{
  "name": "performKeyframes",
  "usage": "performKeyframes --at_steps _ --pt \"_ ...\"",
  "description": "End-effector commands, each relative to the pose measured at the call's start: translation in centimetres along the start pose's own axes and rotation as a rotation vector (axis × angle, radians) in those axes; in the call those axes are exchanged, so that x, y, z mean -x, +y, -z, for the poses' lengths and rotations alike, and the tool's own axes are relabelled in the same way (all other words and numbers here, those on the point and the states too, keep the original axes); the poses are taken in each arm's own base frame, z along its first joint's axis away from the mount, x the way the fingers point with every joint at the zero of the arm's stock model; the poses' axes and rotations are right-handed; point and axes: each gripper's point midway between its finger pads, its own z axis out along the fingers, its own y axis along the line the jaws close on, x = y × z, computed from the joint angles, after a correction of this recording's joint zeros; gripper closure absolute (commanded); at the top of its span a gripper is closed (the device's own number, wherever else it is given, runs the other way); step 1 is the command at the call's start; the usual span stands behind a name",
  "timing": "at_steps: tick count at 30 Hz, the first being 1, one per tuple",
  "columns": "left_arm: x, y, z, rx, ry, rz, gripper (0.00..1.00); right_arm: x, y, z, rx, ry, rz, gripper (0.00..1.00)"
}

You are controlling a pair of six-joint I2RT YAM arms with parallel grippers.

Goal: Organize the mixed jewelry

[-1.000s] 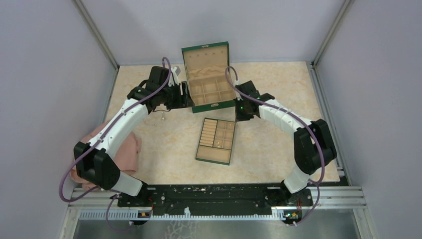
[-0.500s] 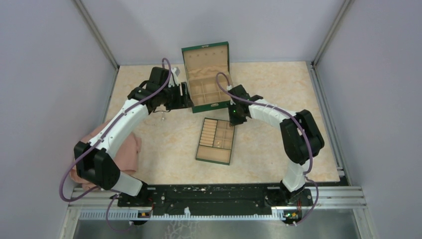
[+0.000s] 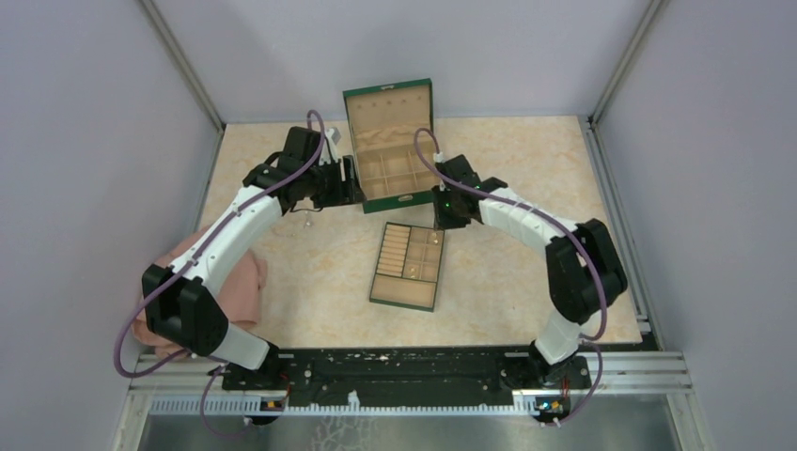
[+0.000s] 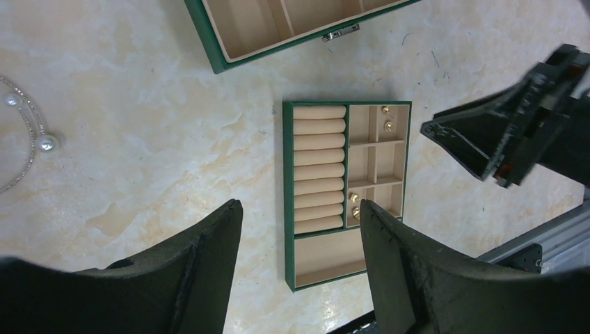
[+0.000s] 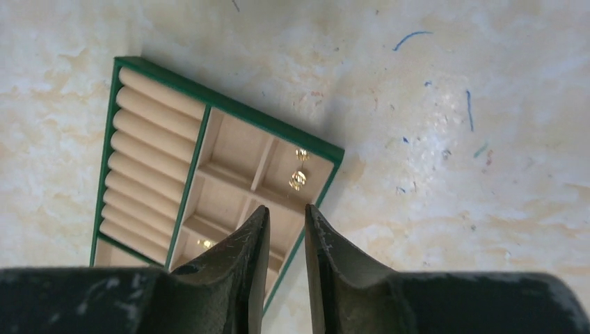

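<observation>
Gold studs (image 5: 297, 179) sit in a corner compartment of the tray (image 5: 229, 106), just beyond my right claw (image 5: 286, 209); its fingers have just parted to a narrow gap, pinching nothing; I judge one piece delivered; my left claw (image 4: 299, 205) hangs spread, empty; the chain (image 4: 28, 132) lies unsorted on the table (image 4: 174, 139).

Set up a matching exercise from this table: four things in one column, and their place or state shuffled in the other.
1. green box
2. divided tray
3. pearl chain
4. pink cloth

A. loose on the bare tabletop
B. holds gold studs
C. lid raised, far side
D. bunched at the left edge

Pairs: 1-C, 2-B, 3-A, 4-D
</observation>
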Motion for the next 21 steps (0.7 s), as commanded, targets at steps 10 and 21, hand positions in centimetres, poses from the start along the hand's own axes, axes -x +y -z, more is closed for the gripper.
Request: performKeyframes --at_steps 10,21 --pt "0.4 -0.3 0.4 -0.023 -0.036 0.0 0.31 -3.0 1.7 2.4 0.057 -0.041 -0.221 0.62" --pt "-0.1 0.0 0.5 -0.02 -0.031 0.004 0.31 -6.4 1.4 0.2 0.007 0.039 -0.222 0.64"
